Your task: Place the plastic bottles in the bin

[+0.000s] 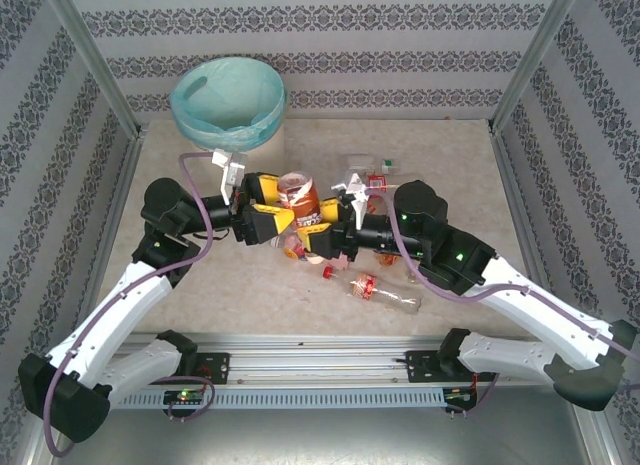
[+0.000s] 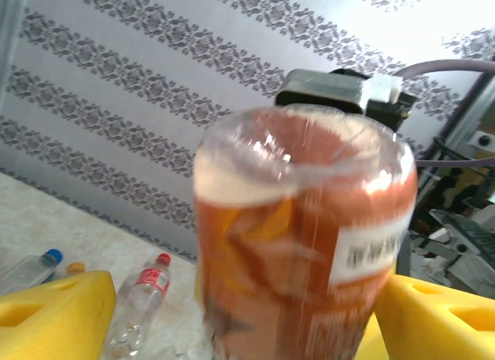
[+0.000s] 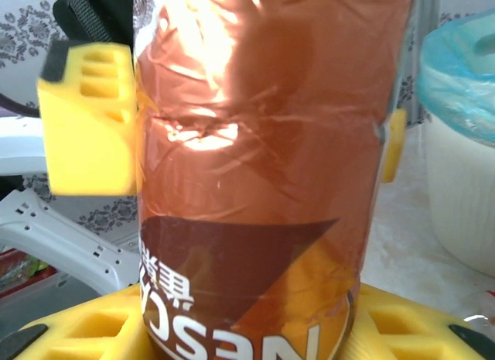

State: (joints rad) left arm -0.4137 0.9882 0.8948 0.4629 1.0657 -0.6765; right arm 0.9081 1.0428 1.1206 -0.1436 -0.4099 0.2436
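A brown-labelled plastic bottle (image 1: 297, 193) hangs above the middle of the table between both grippers. My right gripper (image 1: 312, 230) (image 3: 247, 329) is shut on one end of this bottle (image 3: 255, 166), which stands sharp between its yellow fingers (image 3: 421, 321). My left gripper (image 1: 275, 207) (image 2: 247, 298) is open around the bottle's body (image 2: 302, 244). A gap shows beside its left finger (image 2: 58, 313), and the bottle looks blurred there. The bin (image 1: 228, 100) (image 3: 464, 182), cream with a teal liner, stands at the back left.
A clear bottle with a red label (image 1: 385, 293) lies on the table in front of the grippers, a red cap (image 1: 327, 272) on its neck. More bottles (image 1: 372, 180) sit behind the right arm. Patterned walls and metal posts enclose the table.
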